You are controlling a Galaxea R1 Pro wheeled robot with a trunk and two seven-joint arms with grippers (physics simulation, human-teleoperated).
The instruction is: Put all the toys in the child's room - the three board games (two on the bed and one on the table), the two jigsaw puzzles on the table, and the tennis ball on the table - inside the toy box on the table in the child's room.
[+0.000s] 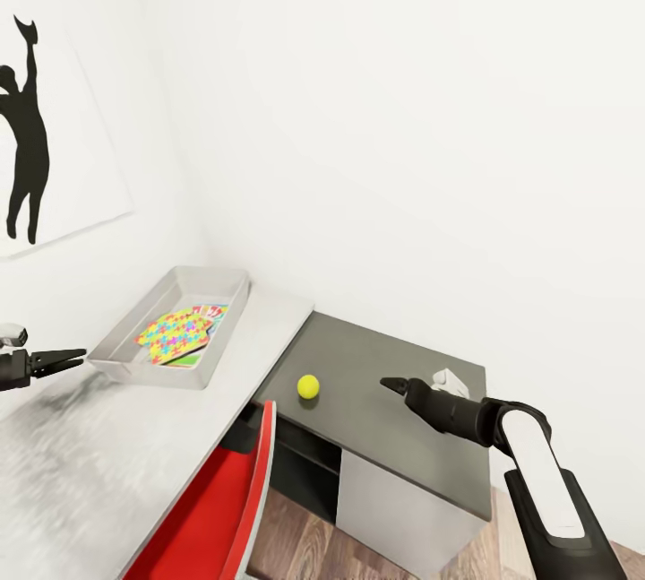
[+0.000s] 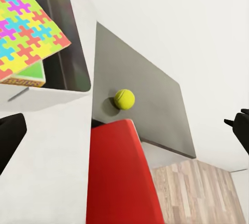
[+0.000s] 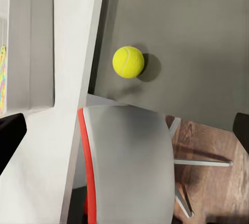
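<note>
The red chair [image 1: 219, 517] sits at the bottom of the head view, its back tucked against the front edge of the counter [image 1: 81, 454], nearest the camera. Above it the pale counter top runs from the lower left up toward the middle, where it meets the lower dark grey section [image 1: 394, 392] at a corner; that dark part ends in a free edge at the right, with wood floor [image 1: 305, 544] below. The tennis ball [image 1: 308, 386] lies alone on the dark section, close to the joint with the pale top, with bare surface all around it. The right hand [image 1: 391, 384] hovers over the dark section to the right of the ball, well apart from it, fingers wide open and holding nothing. The left hand [image 1: 76, 353] reaches in from the left edge, just beside the near corner of the toy box [image 1: 125, 363], its fingers wide open and empty. The toy box stands on the pale top against the wall, upper left of centre, with a jigsaw puzzle [image 1: 176, 334] lying on a printed game box [image 1: 213, 313] inside. A black player silhouette picture [image 1: 27, 150] hangs at upper left.
</note>
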